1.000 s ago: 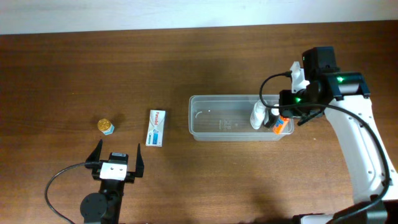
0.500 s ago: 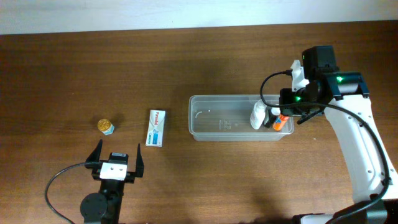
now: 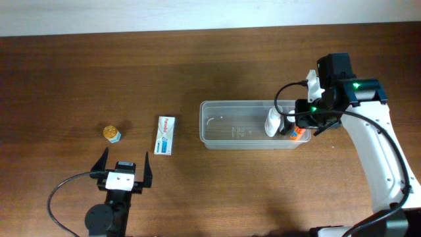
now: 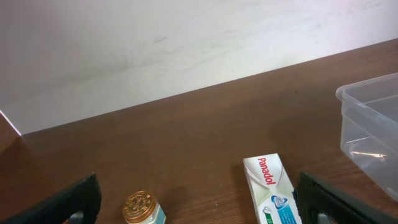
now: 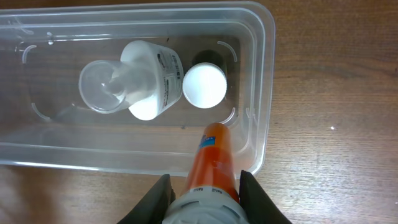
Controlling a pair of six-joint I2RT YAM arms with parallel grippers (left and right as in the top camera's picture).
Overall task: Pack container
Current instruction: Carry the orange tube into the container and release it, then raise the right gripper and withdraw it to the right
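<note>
The container (image 3: 230, 129) is a clear rectangular bin at the table's centre right; its rim (image 5: 267, 74) fills the right wrist view. My right gripper (image 3: 300, 126) hangs over the bin's right end, shut on an orange bottle (image 5: 214, 155) with a white cap, whose lower end points down into the bin's near right corner. Inside stand a white spray bottle (image 5: 140, 78) and a dark bottle with a white cap (image 5: 204, 84). My left gripper (image 3: 124, 164) is open and holds nothing, near the front left.
A white Panadol box (image 3: 165, 135) lies left of the bin, and a small gold-lidded jar (image 3: 112, 133) sits further left. Both appear low in the left wrist view, the box (image 4: 273, 193) and jar (image 4: 142, 208), ahead of the open fingers.
My right gripper has shifted slightly toward the near side over the bin's end, and less of the orange bottle shows from above. The left arm has not moved.
</note>
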